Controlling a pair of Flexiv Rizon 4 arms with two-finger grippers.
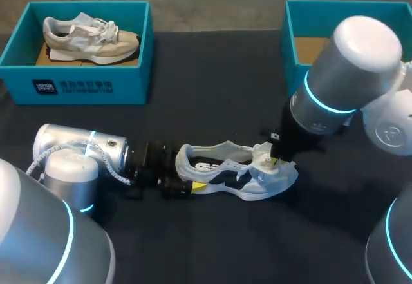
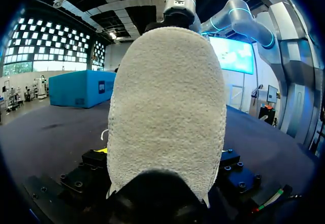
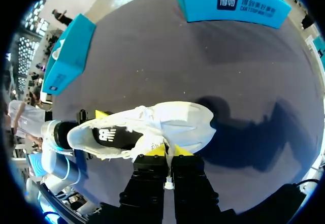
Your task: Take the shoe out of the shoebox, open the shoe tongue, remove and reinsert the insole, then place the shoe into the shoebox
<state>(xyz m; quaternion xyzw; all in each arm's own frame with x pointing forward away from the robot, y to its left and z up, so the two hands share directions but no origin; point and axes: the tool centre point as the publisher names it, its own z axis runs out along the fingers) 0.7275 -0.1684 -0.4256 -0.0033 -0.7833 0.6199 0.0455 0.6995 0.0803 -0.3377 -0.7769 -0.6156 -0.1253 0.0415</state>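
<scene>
Tongue-opening stage, probably: the sneaker (image 1: 226, 169) is clamped at the heel by the left end effector (image 1: 191, 182), and its upper is pinched by the right end effector (image 3: 170, 152) (tips nearly touching). Tongue to be lifted back next.

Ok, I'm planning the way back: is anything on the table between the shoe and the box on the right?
Nothing visible lies on the table between the shoe and the right shoebox. Only the right arm hangs over that stretch, hiding part of the box.

Robot lab: L arm (image 1: 77, 150), R arm (image 1: 347, 71)
</scene>
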